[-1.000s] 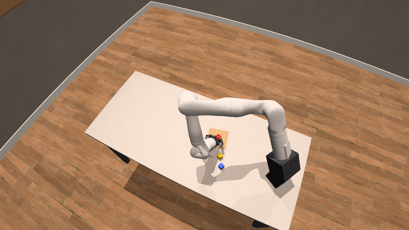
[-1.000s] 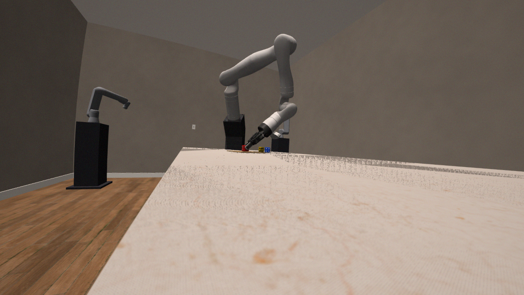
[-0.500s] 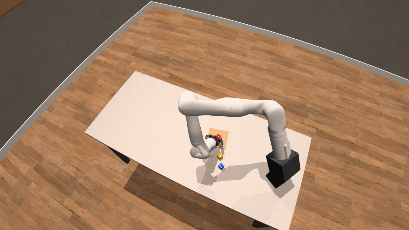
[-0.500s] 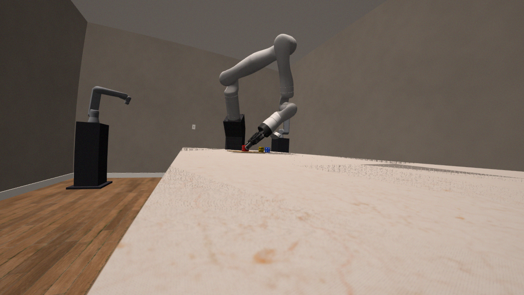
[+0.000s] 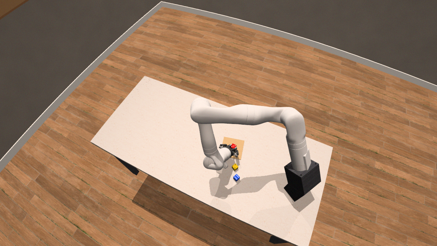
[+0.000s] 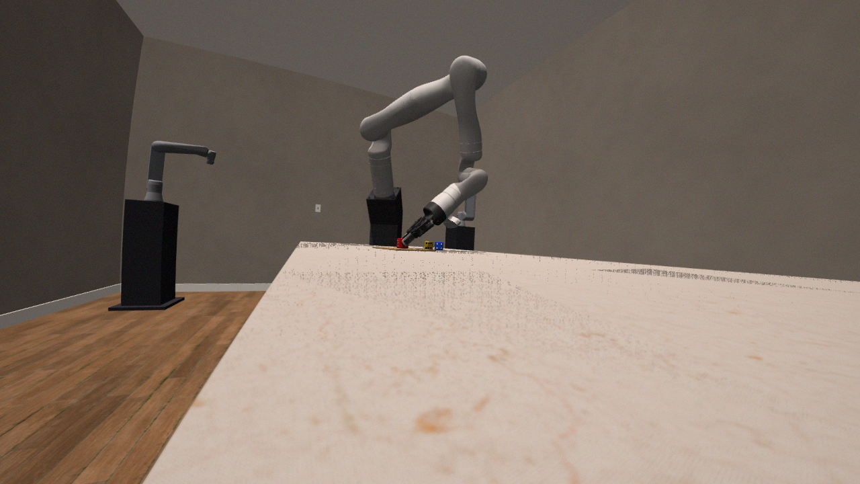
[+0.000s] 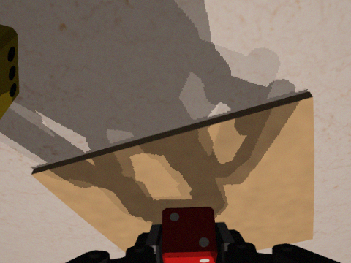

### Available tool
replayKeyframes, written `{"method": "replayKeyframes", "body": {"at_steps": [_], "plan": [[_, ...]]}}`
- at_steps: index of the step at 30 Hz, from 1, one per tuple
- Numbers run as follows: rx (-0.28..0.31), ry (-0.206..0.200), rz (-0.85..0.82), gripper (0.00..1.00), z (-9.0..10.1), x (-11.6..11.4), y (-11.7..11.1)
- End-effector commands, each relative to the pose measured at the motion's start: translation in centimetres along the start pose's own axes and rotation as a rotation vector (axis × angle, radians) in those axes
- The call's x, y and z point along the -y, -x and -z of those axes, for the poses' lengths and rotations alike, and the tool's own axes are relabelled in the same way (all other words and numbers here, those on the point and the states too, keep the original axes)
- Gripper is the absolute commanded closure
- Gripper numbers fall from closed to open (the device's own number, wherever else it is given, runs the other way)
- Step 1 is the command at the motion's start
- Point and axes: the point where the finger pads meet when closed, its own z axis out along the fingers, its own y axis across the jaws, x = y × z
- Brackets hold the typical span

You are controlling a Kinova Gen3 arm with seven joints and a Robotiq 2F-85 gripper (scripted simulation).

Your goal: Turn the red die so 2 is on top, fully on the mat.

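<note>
Surface (image 5: 152,122) (image 6: 481,361) (image 7: 329,55): pale, long, straight-edged; in the top view its left corner, upper-left corner and right corner are in frame.

Mat (image 5: 241,145) (image 6: 384,247) (image 7: 285,190): tan, one, between the surface's two long edges, nearer the upper one in the top view.

Red die (image 5: 233,146) (image 6: 400,243) (image 7: 189,230): one, within the mat's outline in the top view. Side turned to the wrist view carries two pips; the brighter upper face is only partly seen there, its full count not readable. Whether the die bears on the mat or sits just above it cannot be told.

Jaws: black, closed on the red die, one finger against each of two opposite sides; tilted down at a slant.

Yellow die (image 5: 235,166) (image 6: 428,245) (image 7: 7,66): one, on the surface, off the mat, toward the lower long edge; three pips on a side face.

Blue die (image 5: 236,177) (image 6: 439,245): one, beyond the yellow, nearer that lower edge, apart from it; six pips up.

Arm (image 5: 250,114) (image 6: 471,120): white, arched, on a black base (image 5: 294,195) (image 6: 384,219) by the surface's right short edge.
</note>
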Motion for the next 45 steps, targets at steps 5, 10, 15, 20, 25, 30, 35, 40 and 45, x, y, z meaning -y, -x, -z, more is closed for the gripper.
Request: {"method": "replayKeyframes", "body": {"at_steps": [5, 10, 15, 20, 25, 30, 35, 40, 45], "plan": [[-0.002, 0.005, -0.006, 0.74, 0.2, -0.2, 0.3], [-0.002, 0.005, -0.006, 0.74, 1.4, -0.2, 1.5], [-0.002, 0.005, -0.006, 0.74, 2.9, -0.2, 3.0], [-0.002, 0.005, -0.006, 0.74, 3.7, -0.2, 3.8], [-0.002, 0.005, -0.006, 0.74, 4.6, -0.2, 4.7], [-0.002, 0.005, -0.006, 0.74, 4.7, -0.2, 4.8], [-0.002, 0.005, -0.006, 0.74, 4.7, -0.2, 4.8], [-0.003, 0.005, -0.006, 0.74, 4.7, -0.2, 4.8], [-0.038, 0.007, -0.007, 0.74, 4.6, -0.4, 4.9]]}}
